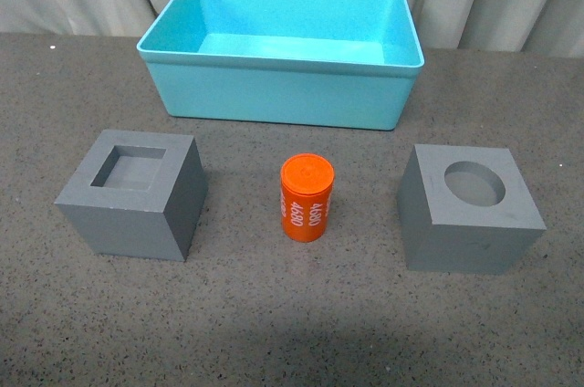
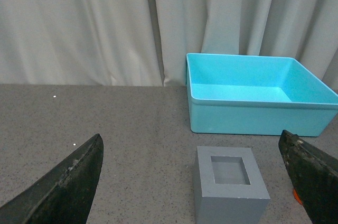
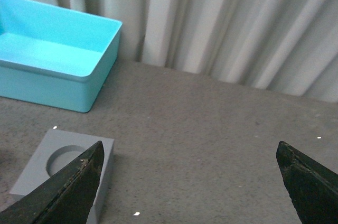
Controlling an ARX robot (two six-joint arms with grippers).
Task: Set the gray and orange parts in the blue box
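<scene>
Farthest out from the left gripper (image 2: 190,137), the turquoise-blue tub (image 2: 253,118) sits empty, long side toward us; we judge nothing done yet, with all three parts left. Just ahead of that gripper, which is spread wide and holds nothing, the gray square-recess cube (image 2: 229,187) rests flat, recess up. The right gripper (image 3: 190,145), likewise unclenched and empty, has the round-recess cube (image 3: 63,155) just ahead, recess up. Inward of both grippers, the orange cylinder (image 1: 307,197) stands upright, long axis vertical.
</scene>
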